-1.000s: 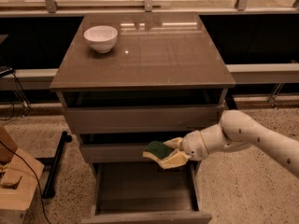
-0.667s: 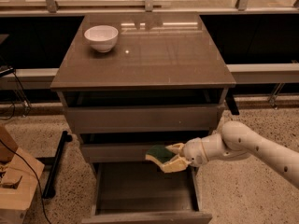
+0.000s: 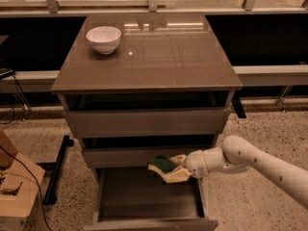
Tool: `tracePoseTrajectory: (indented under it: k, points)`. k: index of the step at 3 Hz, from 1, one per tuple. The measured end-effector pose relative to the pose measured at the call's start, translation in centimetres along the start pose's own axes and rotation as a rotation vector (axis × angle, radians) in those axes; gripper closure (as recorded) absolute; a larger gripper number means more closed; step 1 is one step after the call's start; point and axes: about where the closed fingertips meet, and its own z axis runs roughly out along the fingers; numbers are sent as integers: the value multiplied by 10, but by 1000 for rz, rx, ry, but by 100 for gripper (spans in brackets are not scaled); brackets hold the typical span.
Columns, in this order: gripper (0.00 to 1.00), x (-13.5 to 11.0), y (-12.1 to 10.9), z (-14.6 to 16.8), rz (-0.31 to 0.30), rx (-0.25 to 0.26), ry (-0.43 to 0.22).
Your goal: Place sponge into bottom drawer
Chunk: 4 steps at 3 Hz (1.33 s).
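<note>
The sponge, dark green on top with a yellow base, is held in my gripper. My gripper reaches in from the right on a white arm and is shut on the sponge. It hangs just above the rear right part of the bottom drawer, which is pulled open and shows a dark bare tray. The sponge sits just in front of the middle drawer's front panel.
A white bowl stands at the back left of the cabinet top. The top drawer and middle drawer stick out a little. An open cardboard box and a black bar are on the floor at the left.
My gripper with the sponge has moved down a little, closer over the open bottom drawer. The arm has dropped with it.
</note>
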Motion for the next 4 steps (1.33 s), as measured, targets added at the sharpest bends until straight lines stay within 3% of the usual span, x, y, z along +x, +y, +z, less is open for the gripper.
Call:
tracePoseTrajectory:
  k: [1,3,4]
  points:
    - [100,23,-15,30,1,22,21]
    - [100,113,-64,75,90,64,-6]
    - [100,157,-79,88,171,128,-18]
